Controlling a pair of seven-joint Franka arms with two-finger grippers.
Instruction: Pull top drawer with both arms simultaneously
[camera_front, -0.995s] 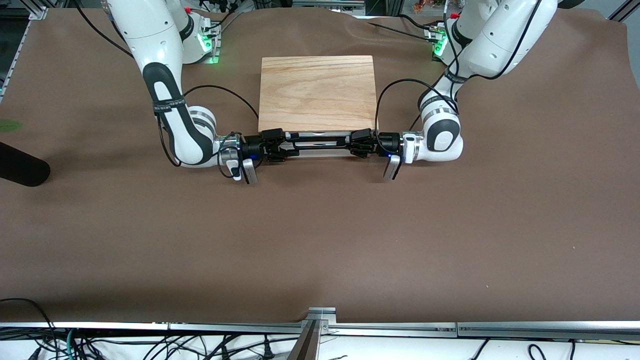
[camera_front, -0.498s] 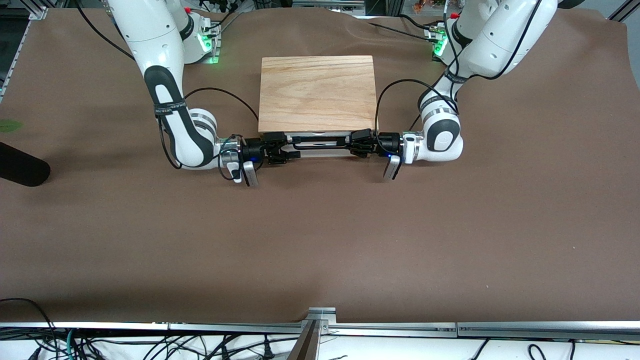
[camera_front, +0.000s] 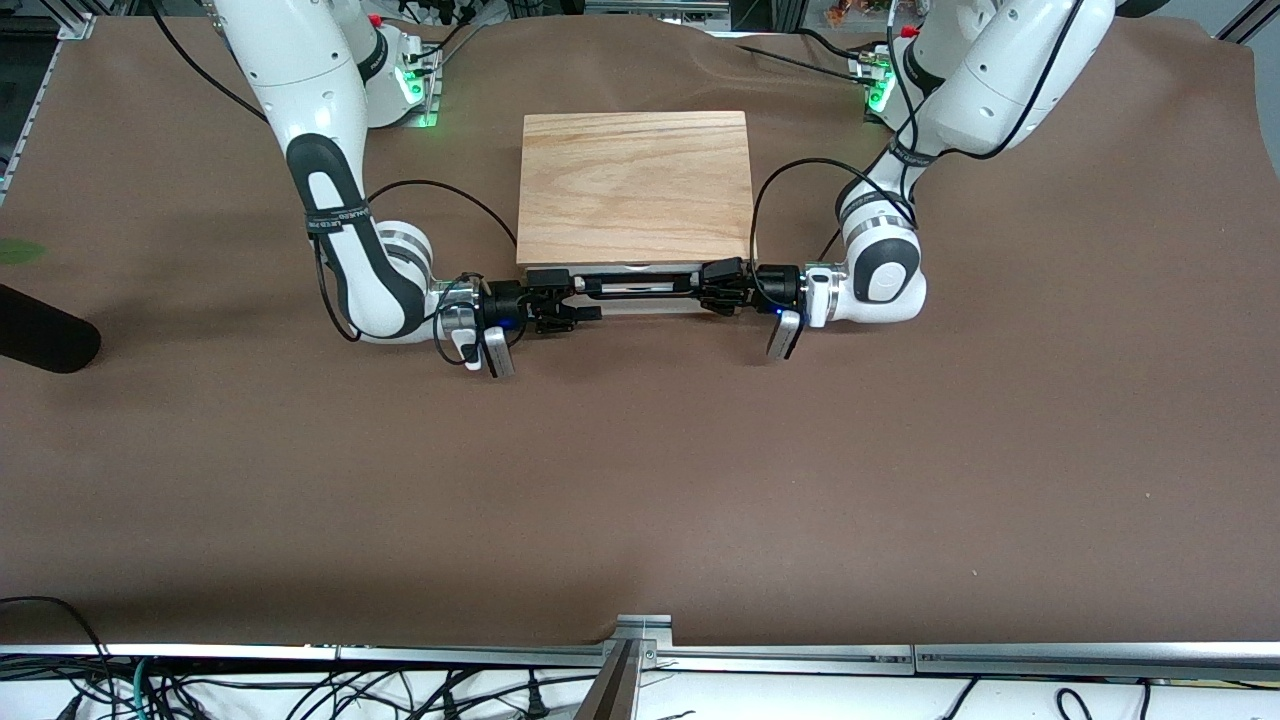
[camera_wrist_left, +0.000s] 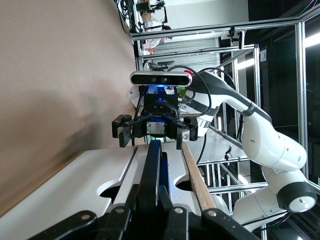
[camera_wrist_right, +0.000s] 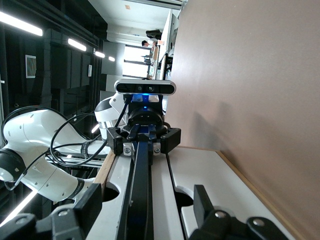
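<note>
The top drawer shows as a white strip under the oak cabinet top, with its black wire handle across it. None of its interior shows. My left gripper is shut on the handle's end toward the left arm. In the left wrist view its fingers clamp the handle clear of the white drawer front. My right gripper is at the handle's other end. In the right wrist view its fingers stand wide apart on either side of the handle, not touching it.
The light oak cabinet top sits mid-table between the two arm bases. The lower white front panel lies beside the top drawer. Brown table cover spreads toward the front camera. A dark cylinder lies at the right arm's end.
The right arm's wrist and gripper have shifted slightly toward the front camera. The left arm and the drawer have not visibly moved.
</note>
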